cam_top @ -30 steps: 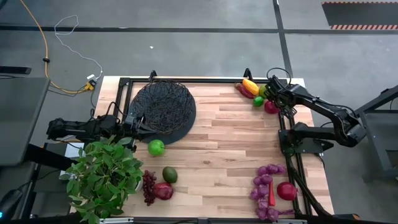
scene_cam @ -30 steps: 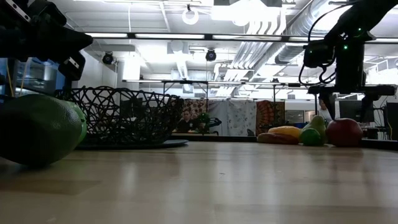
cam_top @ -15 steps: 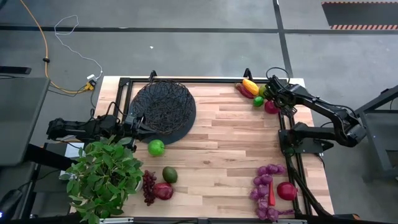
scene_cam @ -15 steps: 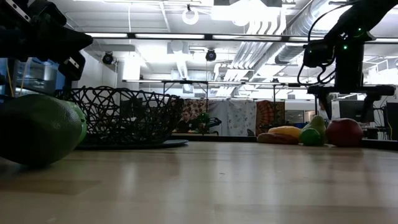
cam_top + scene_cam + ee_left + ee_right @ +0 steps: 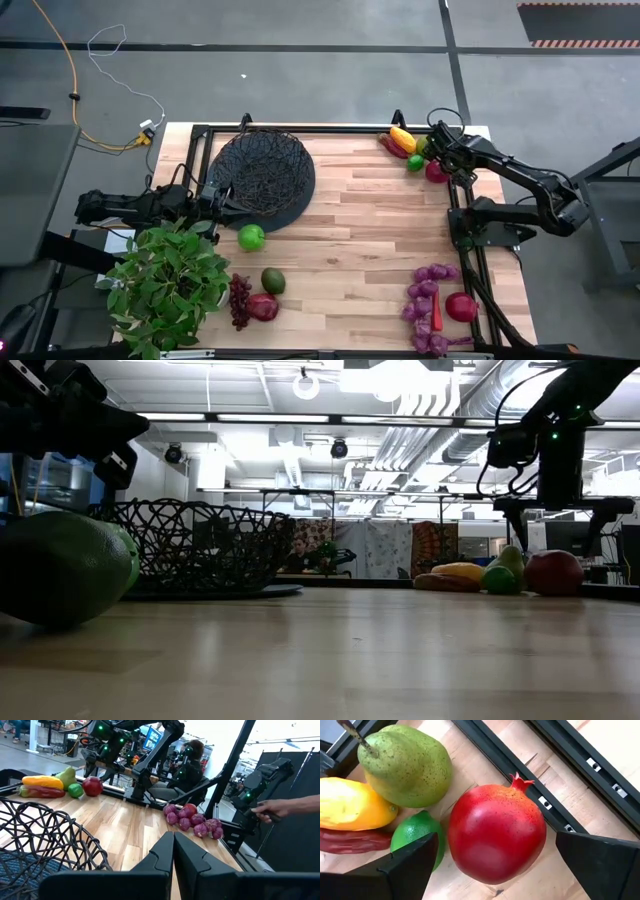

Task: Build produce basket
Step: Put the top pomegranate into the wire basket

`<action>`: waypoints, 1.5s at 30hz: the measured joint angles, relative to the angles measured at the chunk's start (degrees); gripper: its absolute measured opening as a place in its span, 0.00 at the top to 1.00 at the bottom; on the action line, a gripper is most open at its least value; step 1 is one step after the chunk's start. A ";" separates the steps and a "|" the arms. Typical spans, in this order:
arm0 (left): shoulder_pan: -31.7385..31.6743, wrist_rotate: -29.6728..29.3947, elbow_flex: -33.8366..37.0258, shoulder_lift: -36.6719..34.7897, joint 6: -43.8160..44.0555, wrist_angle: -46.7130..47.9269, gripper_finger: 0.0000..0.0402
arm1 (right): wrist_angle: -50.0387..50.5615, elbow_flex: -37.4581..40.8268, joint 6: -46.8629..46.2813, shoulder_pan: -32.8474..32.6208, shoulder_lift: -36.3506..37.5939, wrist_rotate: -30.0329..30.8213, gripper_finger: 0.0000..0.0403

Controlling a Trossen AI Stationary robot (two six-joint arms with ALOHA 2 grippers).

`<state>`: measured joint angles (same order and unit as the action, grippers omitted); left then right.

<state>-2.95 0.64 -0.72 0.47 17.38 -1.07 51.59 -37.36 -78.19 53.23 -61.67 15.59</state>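
We see a wooden table (image 5: pixel 350 240) with a black metal frame (image 5: pixel 300 129) around its edge. A leafy green plant (image 5: pixel 168 286) sits at one corner of the table. On the grey floor (image 5: pixel 300 60) past the table lie an orange cable (image 5: pixel 66 70) and a thin white wire (image 5: pixel 125 75). Far behind the table, a person (image 5: pixel 295 555) sits in the room, under white pipes (image 5: pixel 440 400) and lamps (image 5: pixel 307 382). Another person's hand (image 5: pixel 272 810) shows near a black stand.
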 joint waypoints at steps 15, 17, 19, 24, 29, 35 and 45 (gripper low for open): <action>-0.01 -1.50 -0.01 -0.01 0.46 -0.47 1.00 | 0.00 0.00 -4.04 0.00 -1.44 -0.38 0.04; 0.00 -1.52 -0.01 -0.02 0.44 -0.49 1.00 | -0.07 0.00 -4.47 -0.02 -2.92 -0.89 0.04; 0.00 -1.52 -0.01 -0.02 0.44 -0.47 1.00 | -0.35 0.00 -5.60 0.00 -4.79 -1.18 0.04; 0.00 -1.53 -0.01 -0.02 0.44 -0.47 1.00 | -3.59 0.00 -5.27 -0.01 -7.64 -0.24 0.04; -0.01 -1.52 0.01 -0.02 0.77 -0.44 1.00 | -3.86 -0.07 -5.36 -0.02 -9.64 1.07 0.04; 0.00 -1.53 -0.01 -0.02 4.43 -0.44 1.00 | -4.76 -0.15 -5.63 -0.04 -10.98 2.27 0.04; -0.01 -1.52 -0.01 -0.02 6.03 -0.47 1.00 | -4.65 -0.13 -6.41 -0.04 -11.08 2.63 0.04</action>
<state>-2.96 -0.89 -0.73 0.45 23.41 -1.54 46.95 -37.50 -84.60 53.19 -72.75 18.22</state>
